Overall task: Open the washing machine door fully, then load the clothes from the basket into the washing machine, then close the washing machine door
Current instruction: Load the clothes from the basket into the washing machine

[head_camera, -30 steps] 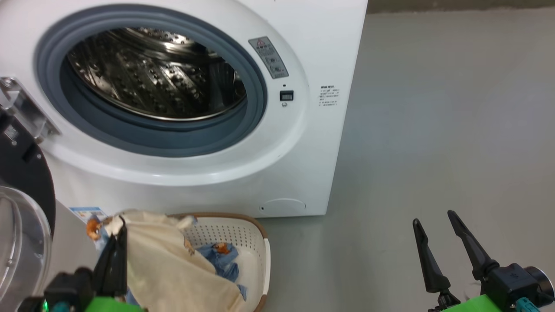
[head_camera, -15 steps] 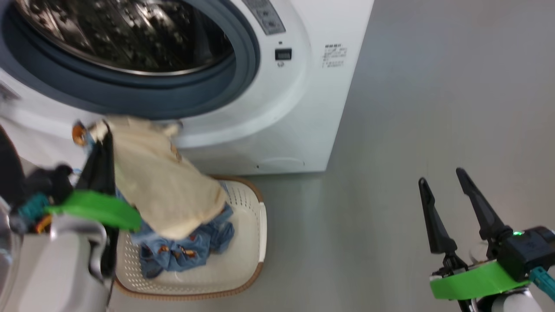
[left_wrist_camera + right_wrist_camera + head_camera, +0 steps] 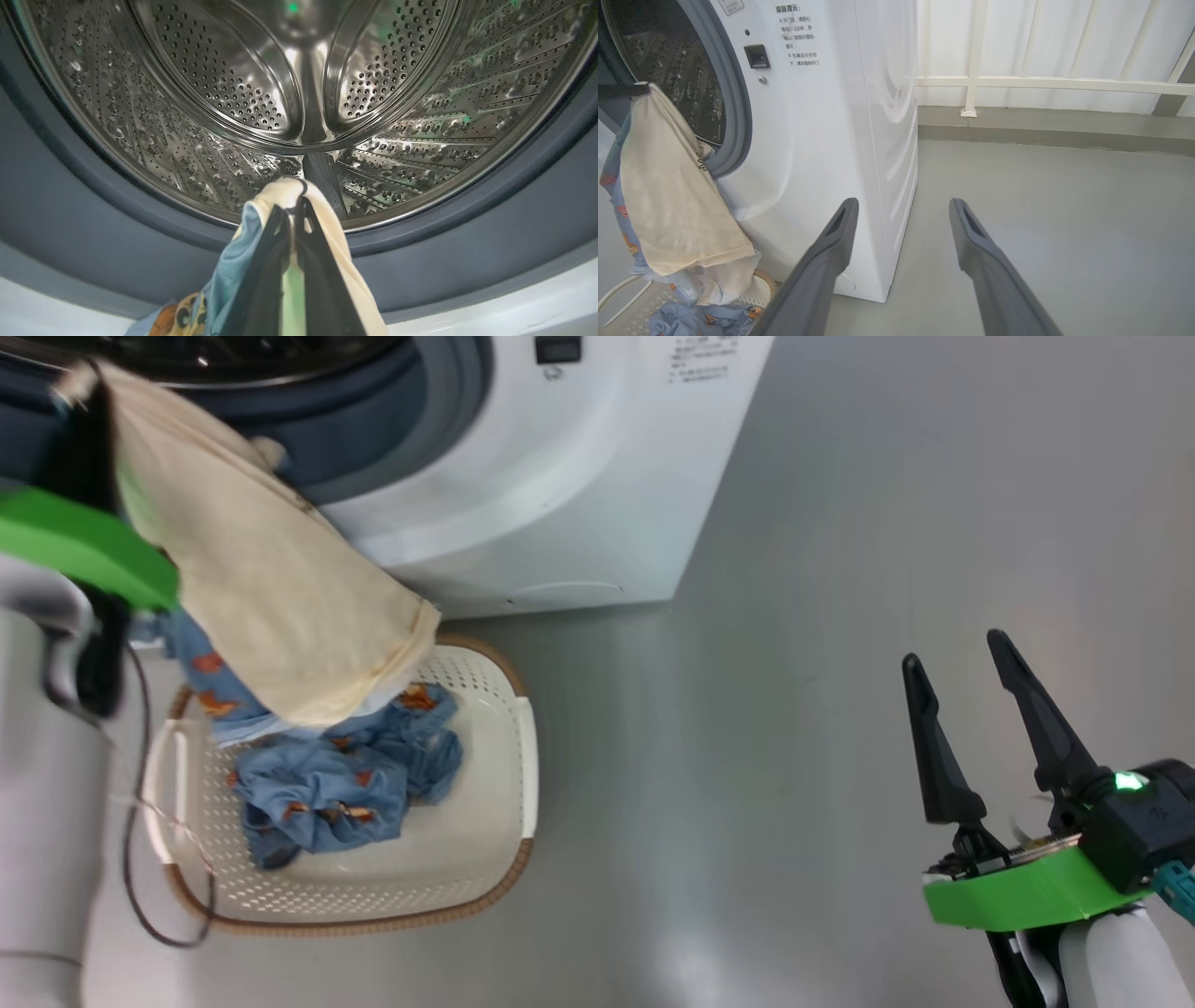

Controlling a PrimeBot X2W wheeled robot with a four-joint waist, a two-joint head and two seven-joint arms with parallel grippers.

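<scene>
My left gripper [image 3: 86, 381] is shut on the clothes and holds them up at the mouth of the washing machine [image 3: 569, 476]. The cream-yellow garment [image 3: 271, 588] hangs from it. The light blue garment [image 3: 341, 789] trails down behind the cream one into the basket [image 3: 525, 747]. In the left wrist view the shut left gripper [image 3: 294, 205] pinches both fabrics just before the grey-blue seal [image 3: 93, 224] and the steel drum [image 3: 303, 93]. My right gripper [image 3: 954, 651] stands open over the floor to the right, nothing between its fingers. The washing machine door is out of view.
The basket sits on the grey floor [image 3: 794, 616] right in front of the machine. A thin dark cable [image 3: 140, 859] dangles beside my pale left forearm [image 3: 37, 803]. A white railing [image 3: 971, 84] runs along the wall beyond the machine's side.
The head camera has tilted down. My left gripper has carried the clothes from above the basket over to the drum opening. The right gripper stays open.
</scene>
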